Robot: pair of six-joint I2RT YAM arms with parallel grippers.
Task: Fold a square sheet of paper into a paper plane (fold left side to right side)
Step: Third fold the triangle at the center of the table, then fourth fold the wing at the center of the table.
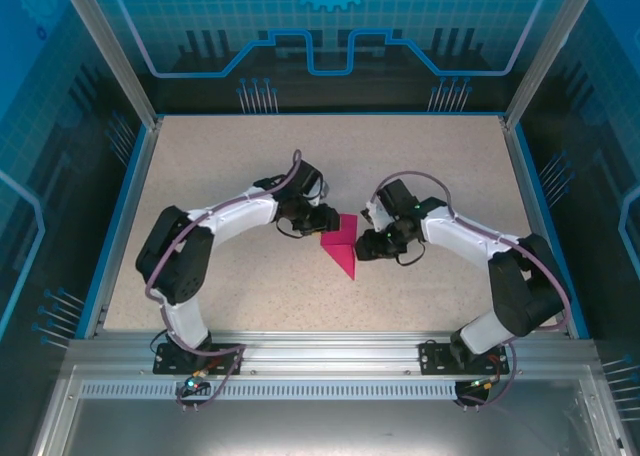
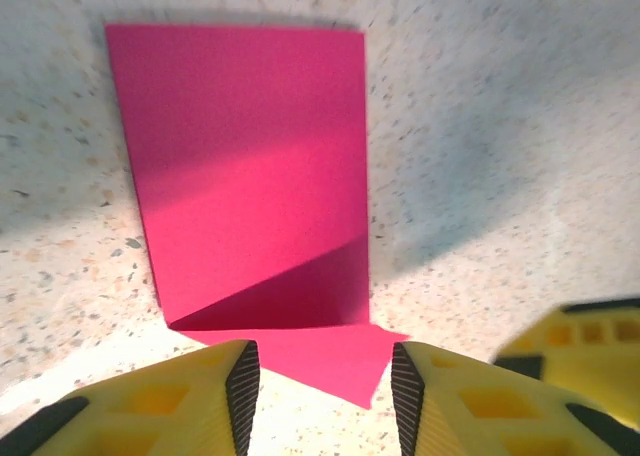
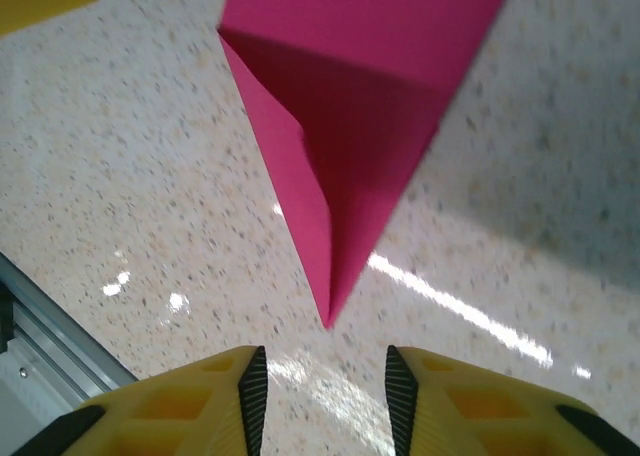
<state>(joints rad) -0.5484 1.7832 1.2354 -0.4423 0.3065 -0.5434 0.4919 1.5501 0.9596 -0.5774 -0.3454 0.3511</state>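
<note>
At the middle of the table [image 1: 220, 156] I can see the pink paper [image 1: 340, 248] lying flat, partly folded, with one broad end and one end drawn to a sharp point. From above, the point faces the arm bases and the broad end faces away from them.

My left pincer [image 2: 322, 364] sits just to the left of the paper at its broad end. In its wrist camera the two yellow fingers [image 2: 170, 401] stand apart, and a corner of the paper lies in the gap between their black pads. Neither pad presses on it, so I read this pincer as released and gripping nothing. Beyond that corner a diagonal flap is folded over the paper and throws a darker triangle.

My right pincer [image 3: 322, 366] sits just to the right of the paper, beside its pointed end. Its wrist camera shows the jaws spread with bare speckled table between them. The paper's tip aims at that gap but stops short of it, clear of both fingers. This pincer is released too. One layer along the tip stands slightly raised off the paper beneath it.
</note>
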